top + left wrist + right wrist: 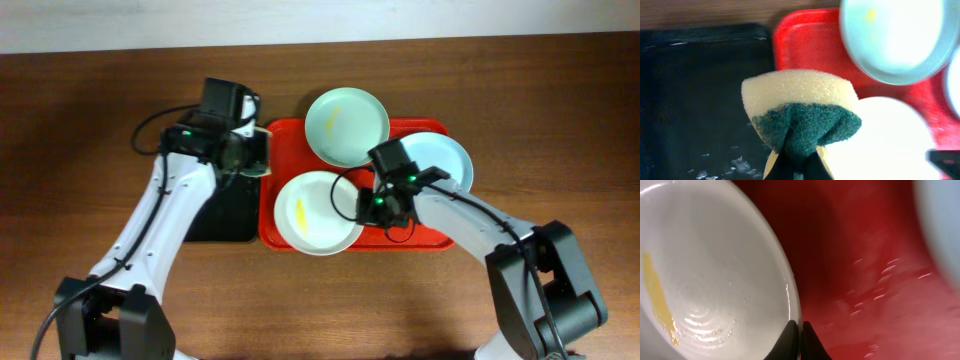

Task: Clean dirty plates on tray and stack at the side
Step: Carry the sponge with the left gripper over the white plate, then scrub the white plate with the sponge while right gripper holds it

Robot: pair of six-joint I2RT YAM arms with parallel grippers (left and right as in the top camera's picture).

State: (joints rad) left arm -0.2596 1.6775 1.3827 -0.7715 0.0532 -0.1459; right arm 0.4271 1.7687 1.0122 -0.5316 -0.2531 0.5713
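Left jaws pinching sponge (800, 95), black tray (690, 100) lying beneath them, right jaws pinching white plate (715, 280) rim over red tray (855, 255).

Even bright overhead light, soft shadows; wrist views blurred close-up, glints on red tray (875, 300).

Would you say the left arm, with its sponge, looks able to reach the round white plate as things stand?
Probably yes. The left pincer grips a yellow foam sponge with green scouring pad just beside the white plate, whose smeared face lies open; the right pincer pinches only its right rim.
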